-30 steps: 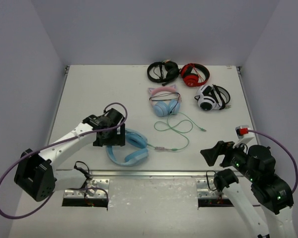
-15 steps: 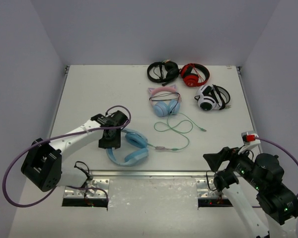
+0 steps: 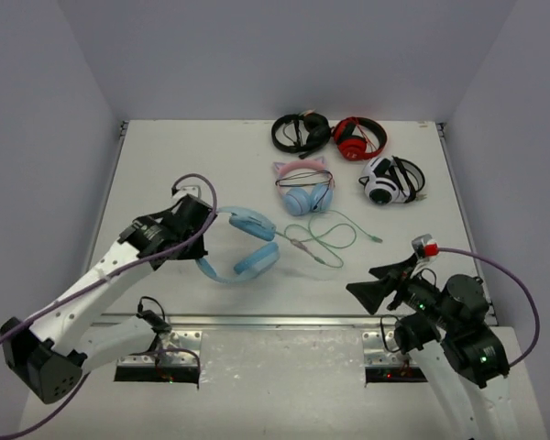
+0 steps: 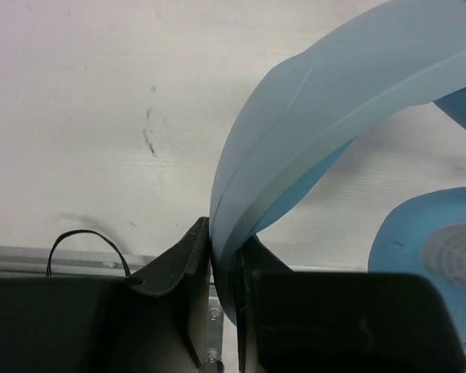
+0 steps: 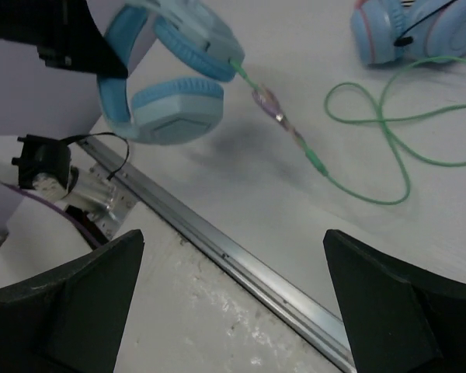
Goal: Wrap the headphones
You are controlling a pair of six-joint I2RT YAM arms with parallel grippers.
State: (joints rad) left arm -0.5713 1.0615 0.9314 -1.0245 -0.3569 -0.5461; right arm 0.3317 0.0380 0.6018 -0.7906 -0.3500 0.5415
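Left claw [image 4: 225, 268] is clamped on the headband of the headphones [image 3: 257, 261], their cups just to its right. Right claw [image 3: 362, 280] gapes wide, well apart from them; the cable [image 5: 267, 102] lies ahead of it on the surface [image 3: 183, 165].

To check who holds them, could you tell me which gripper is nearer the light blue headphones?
Left. The left gripper is shut on the headband of the headphones; the right gripper hangs open off to their right, touching nothing.
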